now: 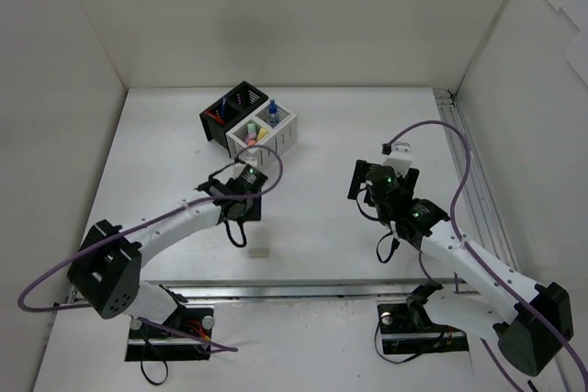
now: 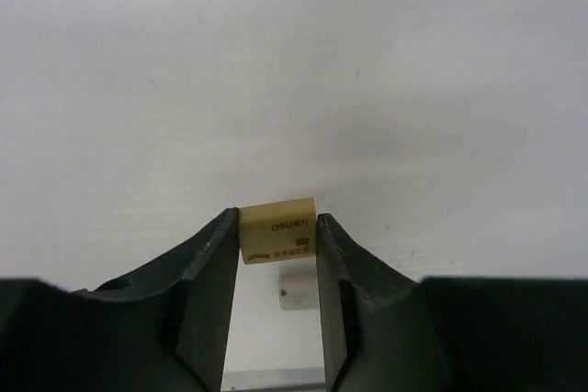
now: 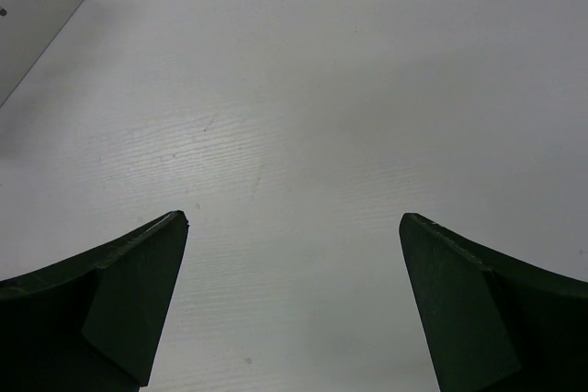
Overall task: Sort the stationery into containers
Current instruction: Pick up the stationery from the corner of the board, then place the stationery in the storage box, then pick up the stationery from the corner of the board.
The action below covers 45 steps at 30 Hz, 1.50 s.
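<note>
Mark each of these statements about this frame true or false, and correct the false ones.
1. The left gripper is shut on a beige rectangular eraser. True.
2. The black slatted organiser box stands right beside the white slatted organiser box. True.
3. The clear blue-capped bottle stands in the black box. False: it stands in the white box.
4. The right gripper grips a marker. False: it is open and empty above the bare table.
5. A second eraser lies on the table near the left gripper. True.

The small beige rectangular rubber eraser (image 2: 277, 231) is matt and smooth. The white worktop (image 3: 303, 135) is matt, faintly grained. The left gripper (image 2: 278, 227) has black plastic fingers (image 2: 207, 286) of dull sheen.
</note>
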Each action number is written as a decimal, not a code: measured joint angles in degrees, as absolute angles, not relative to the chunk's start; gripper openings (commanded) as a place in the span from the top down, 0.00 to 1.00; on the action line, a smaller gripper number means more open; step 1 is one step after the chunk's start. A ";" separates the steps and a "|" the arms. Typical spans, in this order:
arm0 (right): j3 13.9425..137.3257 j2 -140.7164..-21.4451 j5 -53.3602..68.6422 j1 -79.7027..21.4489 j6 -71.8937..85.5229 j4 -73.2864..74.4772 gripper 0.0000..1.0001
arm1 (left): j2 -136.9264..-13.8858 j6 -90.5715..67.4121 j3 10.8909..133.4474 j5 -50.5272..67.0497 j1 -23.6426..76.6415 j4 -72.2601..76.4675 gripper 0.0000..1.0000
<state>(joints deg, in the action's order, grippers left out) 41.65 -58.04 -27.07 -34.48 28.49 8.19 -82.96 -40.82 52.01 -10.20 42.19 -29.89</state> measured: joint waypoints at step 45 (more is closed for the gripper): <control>54.41 -75.96 5.19 -41.41 -3.51 6.68 0.02 | -116.64 -5.21 113.60 6.20 15.29 -20.91 0.00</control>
<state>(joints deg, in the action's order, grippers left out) 54.41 -75.96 5.19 -41.41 -3.51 6.68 -116.64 -5.21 113.60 6.20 15.29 -20.91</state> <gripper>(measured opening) 0.978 0.996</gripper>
